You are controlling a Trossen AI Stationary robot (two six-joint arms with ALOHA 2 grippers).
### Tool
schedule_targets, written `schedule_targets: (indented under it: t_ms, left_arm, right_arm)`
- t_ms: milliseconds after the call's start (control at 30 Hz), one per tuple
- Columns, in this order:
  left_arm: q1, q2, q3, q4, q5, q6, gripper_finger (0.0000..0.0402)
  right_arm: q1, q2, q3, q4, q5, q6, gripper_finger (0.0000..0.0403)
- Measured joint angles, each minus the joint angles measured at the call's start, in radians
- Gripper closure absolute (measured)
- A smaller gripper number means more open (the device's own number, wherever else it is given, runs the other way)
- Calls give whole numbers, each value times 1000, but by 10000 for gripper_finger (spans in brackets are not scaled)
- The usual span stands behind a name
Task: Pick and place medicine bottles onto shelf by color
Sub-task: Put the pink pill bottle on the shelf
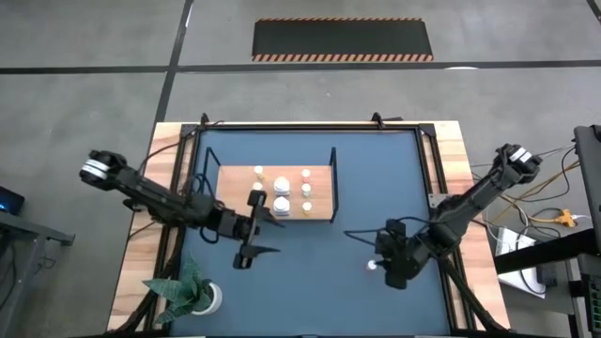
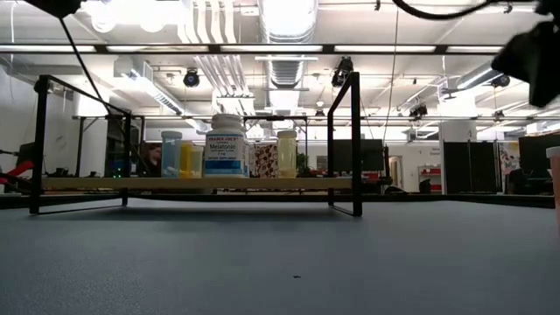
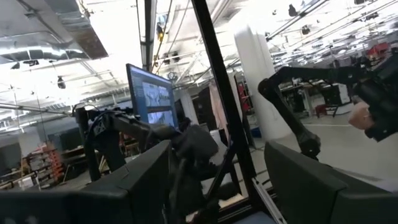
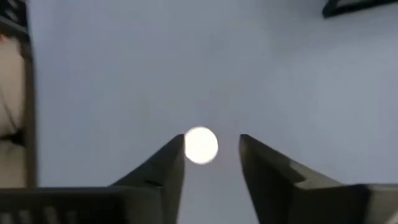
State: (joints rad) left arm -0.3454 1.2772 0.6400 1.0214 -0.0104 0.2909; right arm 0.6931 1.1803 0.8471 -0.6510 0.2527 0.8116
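Bottle (image 4: 201, 145) below parted fingers of right tool (image 4: 211, 155), touching neither.

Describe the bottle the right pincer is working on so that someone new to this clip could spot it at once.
Start at the dark blue tabletop and look away from the wooden shelf toward the right arm. Beside the right pincer stands one small bottle with a white top, below that pincer's open fingers. It alone stands on the bare table; every other bottle stands on the shelf.
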Motion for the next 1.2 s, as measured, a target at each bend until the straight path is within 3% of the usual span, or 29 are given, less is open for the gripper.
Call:
schedule_targets:
  t_ms: [200, 400, 800, 1200]
  left_arm:
    - [-1, 32, 34, 0, -5, 0, 162]
    - [-2, 32, 31, 1, -6, 1, 162]
    - [-2, 31, 27, 0, -26, 3, 162]
    - [-2, 30, 25, -4, -31, 12, 162]
  right_arm:
    - [53, 16, -63, 42, 70, 1, 171]
    - [92, 16, -131, 157, 113, -28, 142]
    - [95, 16, -281, 428, 129, -54, 181]
    - [94, 16, -342, 545, 145, -84, 243]
